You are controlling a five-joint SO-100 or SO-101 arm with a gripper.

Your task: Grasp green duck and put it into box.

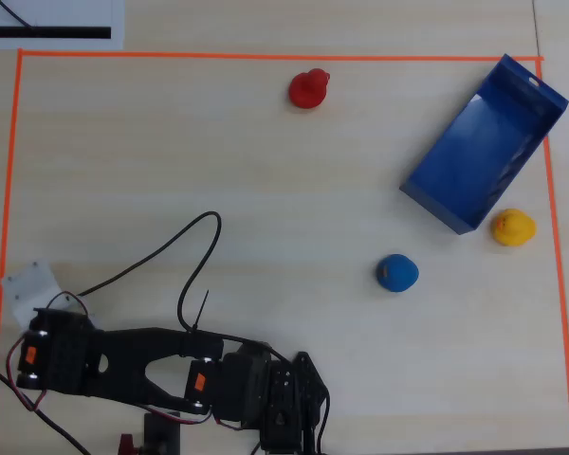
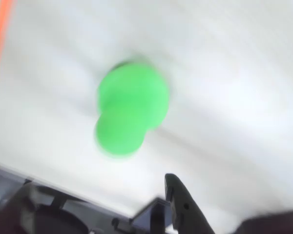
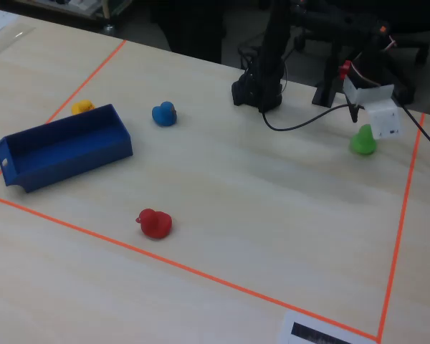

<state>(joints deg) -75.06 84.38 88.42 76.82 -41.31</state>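
Note:
The green duck [image 3: 362, 140] stands on the table near the right tape line in the fixed view. It shows blurred in the middle of the wrist view [image 2: 132, 109]. It is hidden under the arm in the overhead view. My gripper [image 3: 360, 115] hovers just above the duck, with its white camera mount beside it. In the wrist view the gripper [image 2: 100, 187] looks open and empty, with one dark finger [image 2: 181, 204] below the duck. The dark-blue box [image 1: 432, 206] lies at the top right of the overhead view and at the left of the fixed view [image 3: 72, 154].
A red duck [image 1: 308, 89], a blue duck [image 1: 396, 272] and a yellow duck [image 1: 512, 227] stand on the table, the yellow one right beside the box. Orange tape [image 1: 9, 190] frames the work area. A black cable [image 1: 185, 275] loops off the arm.

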